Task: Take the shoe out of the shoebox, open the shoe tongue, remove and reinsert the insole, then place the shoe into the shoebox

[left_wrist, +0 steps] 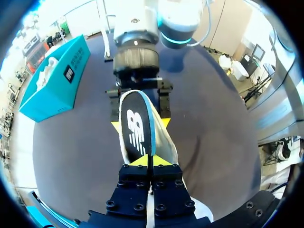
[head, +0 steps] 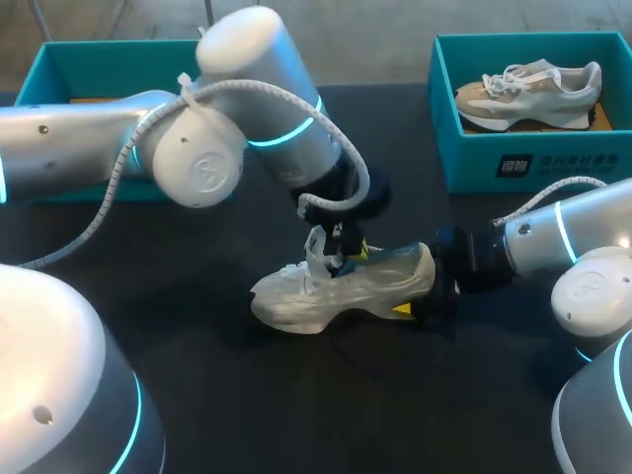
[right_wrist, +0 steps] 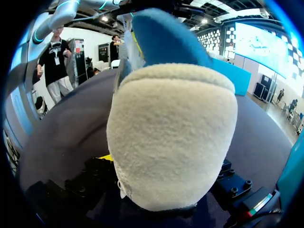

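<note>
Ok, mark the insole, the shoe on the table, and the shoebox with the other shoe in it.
insole point(left_wrist: 137, 127): left wrist view, on its dark top face.
shoe point(head: 326, 294): head view, on its white side, mid-length.
shoebox point(head: 474, 163): head view, on its teal front wall.

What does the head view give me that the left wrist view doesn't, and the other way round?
Head view only: the left shoebox, and the full side profile of the shoe. Left wrist view only: the insole, its dark top face showing, sticking out of the shoe and pinched in the left end effector. Both: the right end effector clamping the heel, and the right shoebox with the other shoe in it.
</note>
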You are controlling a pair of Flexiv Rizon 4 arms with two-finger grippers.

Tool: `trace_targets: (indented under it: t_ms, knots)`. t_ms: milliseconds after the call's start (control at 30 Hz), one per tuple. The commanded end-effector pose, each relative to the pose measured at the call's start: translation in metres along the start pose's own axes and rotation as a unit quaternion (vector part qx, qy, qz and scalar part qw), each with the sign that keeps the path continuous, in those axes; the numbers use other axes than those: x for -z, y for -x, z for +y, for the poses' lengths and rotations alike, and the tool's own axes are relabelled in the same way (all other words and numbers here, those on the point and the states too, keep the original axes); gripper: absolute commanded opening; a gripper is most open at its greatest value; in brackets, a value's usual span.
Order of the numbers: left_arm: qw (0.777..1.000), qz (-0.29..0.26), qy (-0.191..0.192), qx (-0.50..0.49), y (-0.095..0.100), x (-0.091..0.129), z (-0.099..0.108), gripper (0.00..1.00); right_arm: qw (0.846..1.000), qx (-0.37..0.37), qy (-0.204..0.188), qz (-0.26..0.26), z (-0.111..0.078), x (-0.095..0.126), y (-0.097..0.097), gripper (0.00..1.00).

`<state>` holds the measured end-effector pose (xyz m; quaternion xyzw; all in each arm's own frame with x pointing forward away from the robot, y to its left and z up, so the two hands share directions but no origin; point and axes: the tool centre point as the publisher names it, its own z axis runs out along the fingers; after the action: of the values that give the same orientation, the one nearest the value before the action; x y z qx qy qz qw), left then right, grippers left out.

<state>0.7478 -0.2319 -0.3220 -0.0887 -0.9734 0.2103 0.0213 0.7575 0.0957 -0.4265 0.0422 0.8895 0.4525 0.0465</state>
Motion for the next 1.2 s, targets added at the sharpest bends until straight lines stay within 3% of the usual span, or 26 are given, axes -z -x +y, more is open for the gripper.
trace_targets:
  t_ms: [33, 367, 567, 600, 633, 1200]
  knots:
    - [1.0, -0.003, -0.01, -0.003, 0.0, 0.007, -0.006, 0.0, 1.0, 0.0, -0.002, 0.0, -0.001, -0.002, 0.0, 0.0]
    - [0.999, 0.01, -0.032, -0.005, 0.007, -0.003, -0.029, 0.0, 1.0, 0.0, -0.002, 0.0, -0.001, -0.002, 0.0, 0.0]
    - [0.999, 0.007, -0.032, -0.008, 0.006, -0.011, -0.03, 0.02, 1.0, 0.0, -0.002, 0.0, -0.001, -0.002, 0.0, 0.0]
    - [0.999, 0.003, -0.034, -0.012, 0.005, -0.011, -0.031, 0.3, 1.0, 0.0, -0.002, 0.0, -0.001, -0.002, 0.0, 0.0]
    - [0.999, -0.004, -0.033, -0.015, 0.004, -0.011, -0.031, 0.33, 1.0, 0.0, -0.002, 0.0, -0.001, -0.002, 0.0, 0.0]
    - [0.995, -0.071, -0.062, -0.019, 0.001, -0.018, -0.036, 0.34, 1.0, 0.0, -0.002, 0.0, -0.001, -0.002, 0.0, 0.0]
